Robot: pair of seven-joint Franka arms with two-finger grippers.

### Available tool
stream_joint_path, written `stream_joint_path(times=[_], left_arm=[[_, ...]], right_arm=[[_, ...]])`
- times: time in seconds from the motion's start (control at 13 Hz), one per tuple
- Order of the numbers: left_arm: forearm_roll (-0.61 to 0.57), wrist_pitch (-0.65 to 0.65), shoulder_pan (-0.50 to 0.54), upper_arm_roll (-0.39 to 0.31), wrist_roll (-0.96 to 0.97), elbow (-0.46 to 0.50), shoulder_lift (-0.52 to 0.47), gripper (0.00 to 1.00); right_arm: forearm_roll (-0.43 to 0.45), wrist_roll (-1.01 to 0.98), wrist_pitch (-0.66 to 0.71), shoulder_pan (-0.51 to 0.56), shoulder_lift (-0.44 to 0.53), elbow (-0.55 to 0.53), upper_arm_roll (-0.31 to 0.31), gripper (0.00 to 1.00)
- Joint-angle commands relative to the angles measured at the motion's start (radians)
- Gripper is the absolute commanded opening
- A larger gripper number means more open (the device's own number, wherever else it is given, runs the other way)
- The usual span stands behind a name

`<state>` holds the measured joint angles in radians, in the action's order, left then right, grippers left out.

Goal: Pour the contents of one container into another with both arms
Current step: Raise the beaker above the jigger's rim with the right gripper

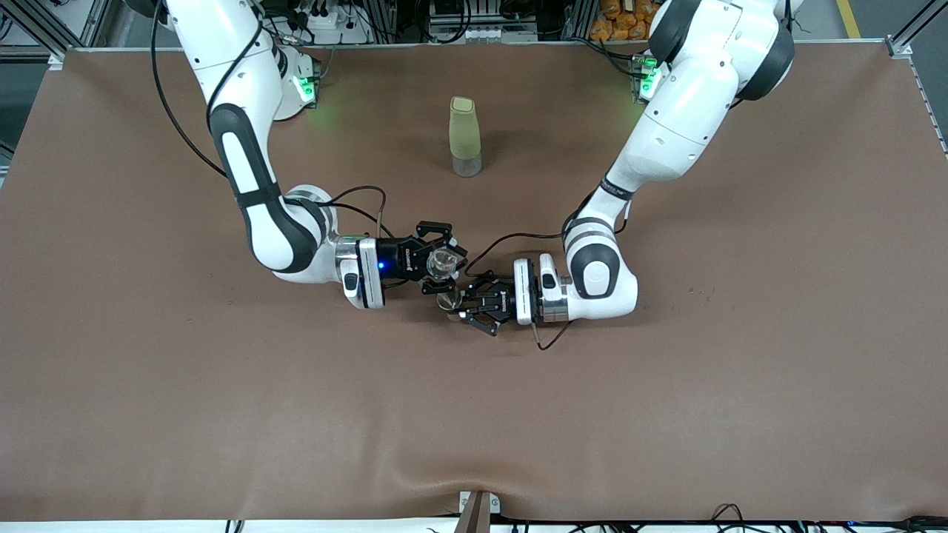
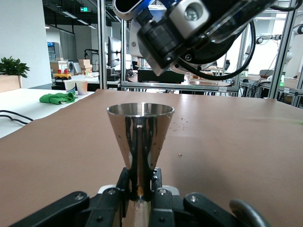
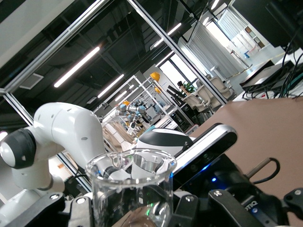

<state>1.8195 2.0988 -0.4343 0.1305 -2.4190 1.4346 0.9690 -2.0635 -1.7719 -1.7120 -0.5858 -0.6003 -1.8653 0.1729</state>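
Observation:
My right gripper (image 1: 438, 260) is shut on the tiny clear glass cup (image 1: 444, 259), which it holds tipped on its side above the middle of the table. In the right wrist view the cup (image 3: 132, 194) fills the space between the jaws. Just below it, my left gripper (image 1: 461, 304) is shut on the narrow waist of the steel jigger (image 1: 447, 300). In the left wrist view the jigger (image 2: 140, 132) stands upright with its round rim open upward. There the left gripper (image 2: 140, 193) clamps its waist, and the right arm's hand (image 2: 189, 33) hangs close above the rim.
A tall pale-green bottle (image 1: 465, 137) stands upright on the brown mat (image 1: 222, 407), farther from the front camera than both grippers. Black cables (image 1: 511, 240) loop off both wrists near the grippers.

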Motion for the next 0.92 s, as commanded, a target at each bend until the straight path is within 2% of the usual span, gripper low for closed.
stream_joint_path(times=[0.0,0.85], left_arm=[[0.04,0.009,-0.009,-0.005,-0.018,-0.019,0.01,0.0],[0.04,0.01,-0.007,-0.005,-0.022,-0.017,0.01,0.0]], right_arm=[[-0.029,0.087,0.026,-0.005,0.005,-0.008,0.002,0.0],[-0.015,0.408,0.026,-0.005,0.014,-0.008,0.005,0.0]])
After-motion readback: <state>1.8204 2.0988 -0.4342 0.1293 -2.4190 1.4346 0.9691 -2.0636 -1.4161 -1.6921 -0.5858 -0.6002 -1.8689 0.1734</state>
